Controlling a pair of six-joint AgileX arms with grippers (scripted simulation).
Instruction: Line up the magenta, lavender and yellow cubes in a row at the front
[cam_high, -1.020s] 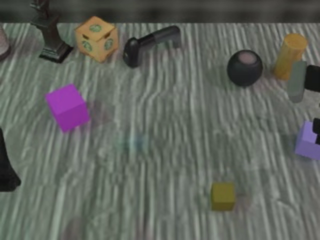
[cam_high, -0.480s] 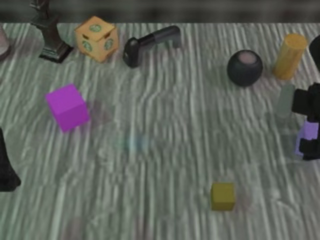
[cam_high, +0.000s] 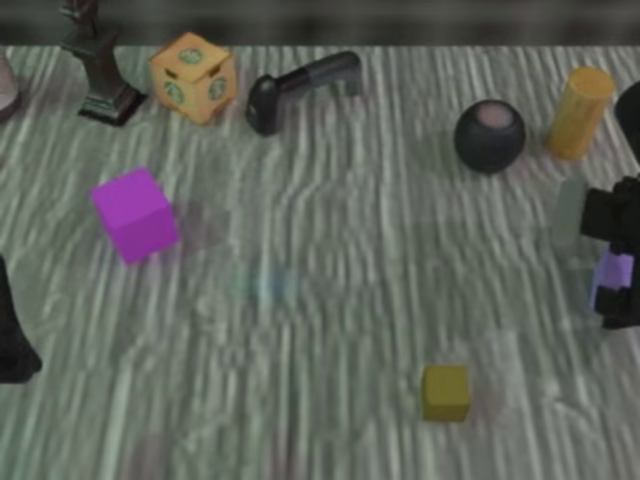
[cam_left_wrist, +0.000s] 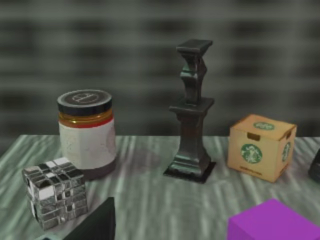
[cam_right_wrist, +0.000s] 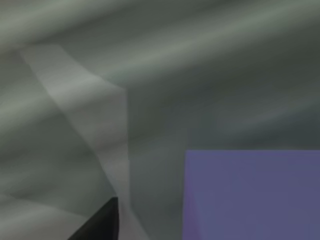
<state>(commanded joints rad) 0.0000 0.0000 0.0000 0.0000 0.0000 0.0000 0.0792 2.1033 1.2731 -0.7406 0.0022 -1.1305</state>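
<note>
We see a striped grey-green table (cam_high: 320, 330) from above, and we place everything against the small yellow cube (cam_high: 445, 391), which sits near the front edge, right of centre.

Our right gripper (cam_high: 620, 255) is at the table's right edge, further back than the yellow cube and well to its right. It is directly over the lavender cube (cam_high: 612, 280), with dark finger parts showing on either side of the purple block. We cannot tell whether the fingers have clenched on the cube or only straddle it. The right wrist view shows the cube's flat purple face (cam_right_wrist: 250, 195) very close to the camera, which suits a gripper lowered for a pick.

The magenta cube (cam_high: 135, 214), the largest, lies far to the left of the yellow cube and further back, sitting skewed to the table edge.

Our left gripper (cam_high: 12, 335) is parked at the left edge, level with the middle of the table; its fingers cannot be judged.

We judge that none of the row is built yet: the three cubes are well apart, and the yellow one, already near the front, may serve as the anchor.

At the back stand an orange cube with green marks (cam_high: 193, 77) and a yellow-orange cylinder (cam_high: 580, 112), neither of them part of the job.
</note>
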